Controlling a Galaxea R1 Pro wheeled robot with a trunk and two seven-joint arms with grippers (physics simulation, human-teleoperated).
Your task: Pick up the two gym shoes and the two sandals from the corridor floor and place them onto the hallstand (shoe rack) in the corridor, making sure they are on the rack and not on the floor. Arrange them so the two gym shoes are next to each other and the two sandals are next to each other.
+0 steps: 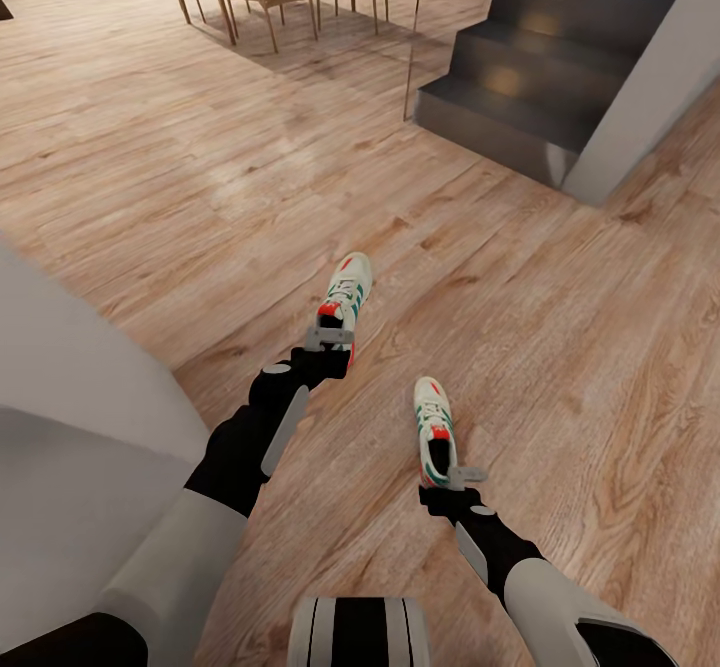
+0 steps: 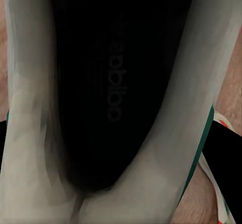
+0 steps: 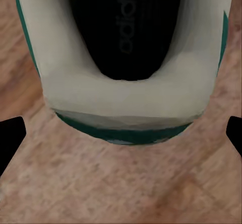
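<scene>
Two gym shoes lay on the corridor floor [image 1: 560, 327] when we looked down from the head camera, and neither had reached a rack; no sandal or hallstand was in sight, so we judged the task barely begun, with every placement left to do. The farther gym shoe [image 1: 346, 297] sat just past centre, toward twelve o'clock, toe pointing away from us. The nearer gym shoe [image 1: 433, 424] lay toward five o'clock from it, the two well apart. Our left gripper [image 1: 330, 339] was at the heel of the farther shoe, its black fingers at either side of the white collar. Our right gripper [image 1: 454, 476] was at the heel of the nearer shoe in the same way. From the head view we could not tell whether either pair of jaws had closed on a heel.

Each wrist camera showed what the head view hid. The left wrist view looked straight into the dark insole, with the white collar of the farther gym shoe [image 2: 30, 133] very close, and we could not tell from it how the jaws stood. The right wrist view showed the heel of the nearer gym shoe [image 3: 126, 103] with its green edge, resting on the planks. Dark fingertips [image 3: 10, 136] stood wide at both sides, clear of the shoe, so we judged those jaws open and holding nothing.
</scene>
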